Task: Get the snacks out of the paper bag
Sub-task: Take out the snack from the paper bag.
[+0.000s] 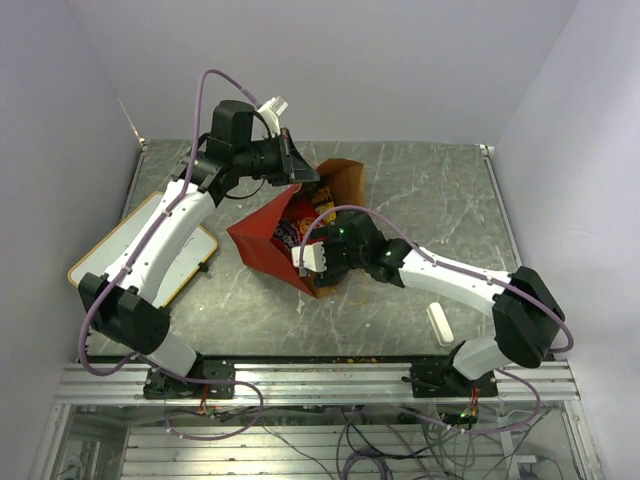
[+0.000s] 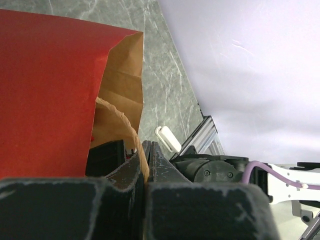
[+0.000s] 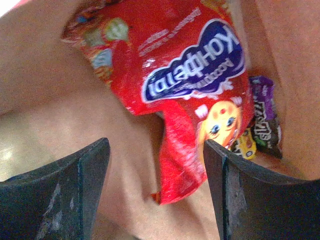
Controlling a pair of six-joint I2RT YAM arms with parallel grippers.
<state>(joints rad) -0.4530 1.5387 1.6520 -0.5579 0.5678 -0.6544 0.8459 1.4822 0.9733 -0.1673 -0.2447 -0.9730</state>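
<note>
The red paper bag (image 1: 268,238) lies on its side with its brown inside showing. My left gripper (image 1: 293,160) is shut on the bag's brown rim (image 2: 131,131), its fingertips (image 2: 146,150) pinching the paper and holding the mouth up. My right gripper (image 1: 322,232) reaches into the bag, open (image 3: 157,150). The lower corner of the large red packet (image 3: 185,75) with a blue logo hangs between its fingers, not gripped. A purple wrapper (image 3: 265,115) and a yellow wrapper (image 3: 247,145) lie deeper in the bag. The red packet also shows in the top view (image 1: 303,212).
A yellow-framed whiteboard (image 1: 95,262) lies at the left under my left arm. A small white oblong block (image 1: 438,325) lies near the right arm's base; it also shows in the left wrist view (image 2: 167,138). Walls enclose the grey marbled table (image 1: 430,190).
</note>
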